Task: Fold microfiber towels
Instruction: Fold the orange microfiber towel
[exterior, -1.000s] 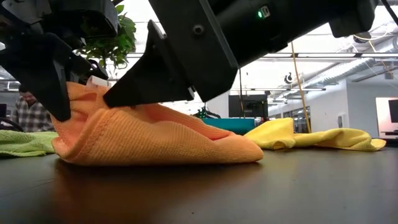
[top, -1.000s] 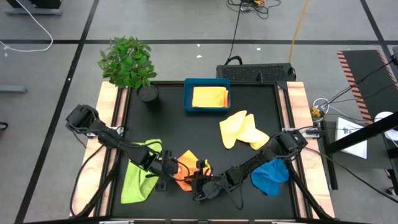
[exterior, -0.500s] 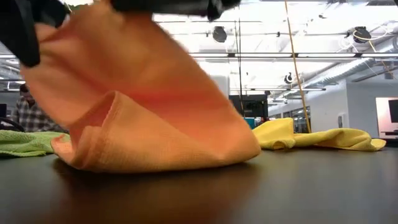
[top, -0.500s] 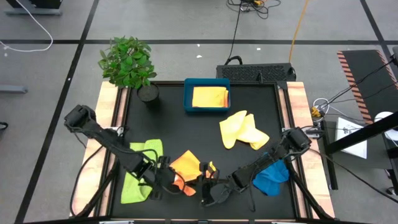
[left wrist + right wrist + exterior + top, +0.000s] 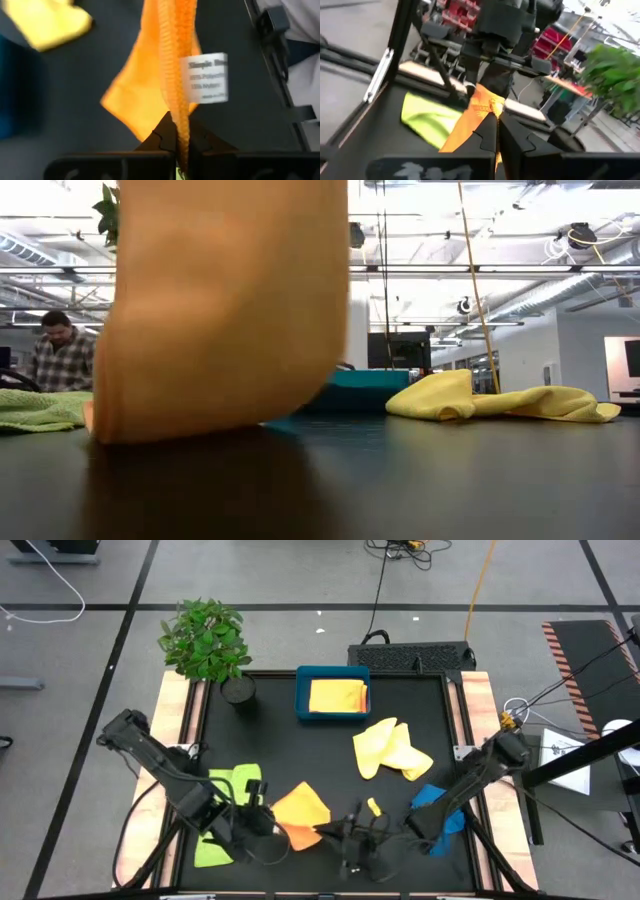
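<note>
Orange towel [image 5: 300, 808] hangs lifted at the near edge of the table [image 5: 300, 745], stretched between both grippers, its lower edge touching the tabletop in the low view. Left gripper [image 5: 176, 145] clamped on one edge beside the white label [image 5: 207, 77]. Right gripper [image 5: 496, 131] clamped on the opposite edge. Lime towel [image 5: 225, 815] lies flat to the left, blue towel [image 5: 440, 815] to the right under the right arm. Pale yellow towel [image 5: 392, 750] mid-table. Golden towel [image 5: 337, 696] folded in the tray [image 5: 304, 700] at the far edge. Plant [image 5: 205, 640] far left.
</note>
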